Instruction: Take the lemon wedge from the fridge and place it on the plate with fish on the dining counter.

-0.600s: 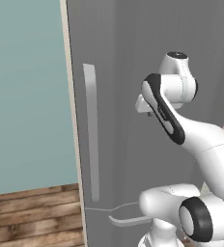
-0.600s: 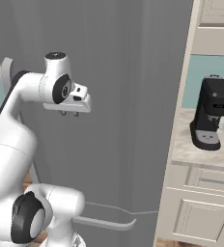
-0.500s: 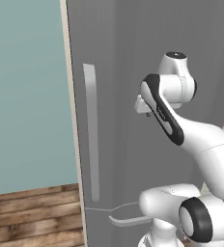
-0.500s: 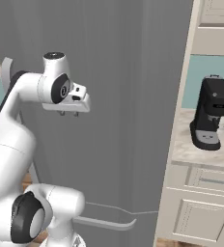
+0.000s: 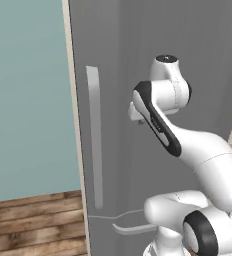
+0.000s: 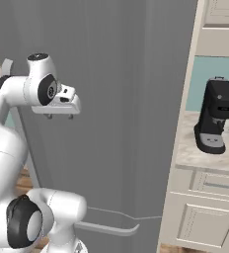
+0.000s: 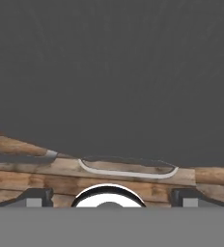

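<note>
The fridge [image 5: 118,50] stands right in front of me with its tall grey door [image 6: 126,99] shut. Its long pale vertical handle [image 5: 94,140] runs down the door's left side. My gripper [image 6: 59,116] hangs at mid height close to the door, to the right of the handle, pointing down. It is open with nothing between its fingertips [image 7: 36,195]. In the hand view the gripper [image 7: 113,198] looks down along the dark door [image 7: 112,72] to the floor. The lemon wedge is hidden; the plate, the fish and the dining counter are out of view.
A black coffee machine [image 6: 216,116] stands on a stone counter [image 6: 190,155] over pale cabinets [image 6: 205,217] right of the fridge. A curved pale lower handle [image 6: 106,228] juts out near the floor. A teal wall [image 5: 28,100] and wood floor [image 5: 33,225] lie left.
The arm has swung its hand a little to the left, toward the handle. The fridge and the coffee machine have stayed in place.
</note>
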